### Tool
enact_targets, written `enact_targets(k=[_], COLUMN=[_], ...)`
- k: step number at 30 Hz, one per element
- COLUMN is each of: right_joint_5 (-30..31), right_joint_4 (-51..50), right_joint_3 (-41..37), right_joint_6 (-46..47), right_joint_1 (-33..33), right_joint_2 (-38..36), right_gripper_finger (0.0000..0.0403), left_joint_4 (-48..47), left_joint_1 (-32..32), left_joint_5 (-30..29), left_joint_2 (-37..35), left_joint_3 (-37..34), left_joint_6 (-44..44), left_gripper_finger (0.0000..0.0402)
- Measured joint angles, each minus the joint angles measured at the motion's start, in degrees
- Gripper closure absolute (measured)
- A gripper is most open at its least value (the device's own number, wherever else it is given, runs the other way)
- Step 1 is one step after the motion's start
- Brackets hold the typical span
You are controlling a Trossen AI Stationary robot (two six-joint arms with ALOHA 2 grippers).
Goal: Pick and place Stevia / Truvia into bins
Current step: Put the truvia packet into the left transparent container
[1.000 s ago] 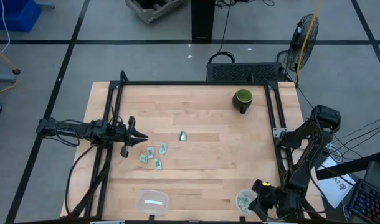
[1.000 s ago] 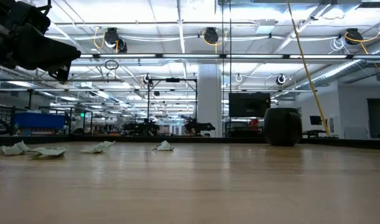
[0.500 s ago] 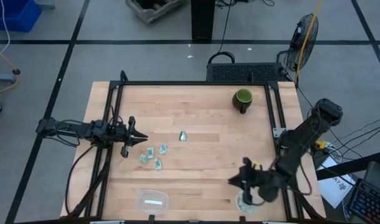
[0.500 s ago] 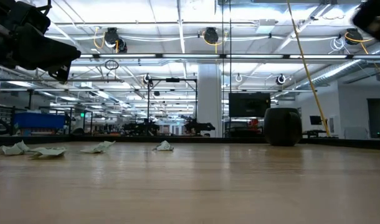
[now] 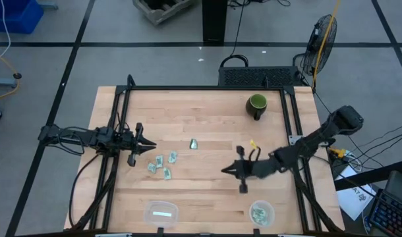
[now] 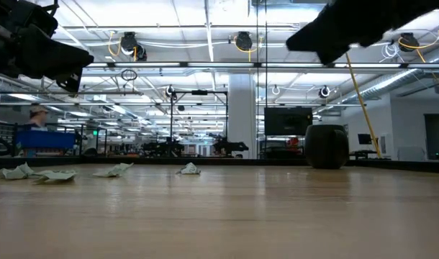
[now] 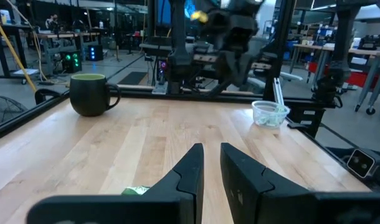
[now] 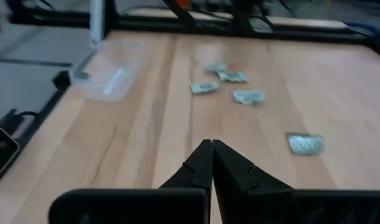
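Five Stevia / Truvia sachets (image 5: 163,164) lay loose mid-table, seemingly light, flat, crushable, best pinched across an edge; right gripper (image 5: 232,171) hovered closed and empty, left gripper (image 5: 147,147) slightly parted beside them.

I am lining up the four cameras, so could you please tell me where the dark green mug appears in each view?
High view: dark green mug near the table's far right corner.
Low view: dark, on the table's far edge, right of centre.
Left wrist view: at the left.
Right wrist view: not in it.
Shared landmark: the scattered sachets.
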Motion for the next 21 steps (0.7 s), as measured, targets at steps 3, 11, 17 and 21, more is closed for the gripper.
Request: enact_targets(k=[3,11,17,21], right_joint_5=[-7.1,-10.4,-10.5,-10.4], right_joint_4=[8.2,12.6,12.8,12.6], right_joint_3=[-4.9,-16.0,-24.6,-29.1], right_joint_6=[-2.8,-4.6,-4.6,-4.8], right_joint_1=[-5.5,-16.3,-18.9,-19.1], right_joint_2=[-1.0,-15.2,-31.3,-39.5], right_gripper_finger=[0.0402,0.0402,0.0403,0.0403], left_joint_4=[0.0,3.6,5.6,8.7], left_joint_1=[0.0,0.0,0.0,0.0], left_joint_5=[0.0,0.0,-0.1,-0.1], left_joint_2=[0.0,0.0,0.0,0.1], left_joint_3=[0.0,0.0,0.0,0.0], left_joint_6=[0.0,-0.4,-2.7,-7.0], left_gripper_finger=[0.0344,0.0344,0.0344,0.0344])
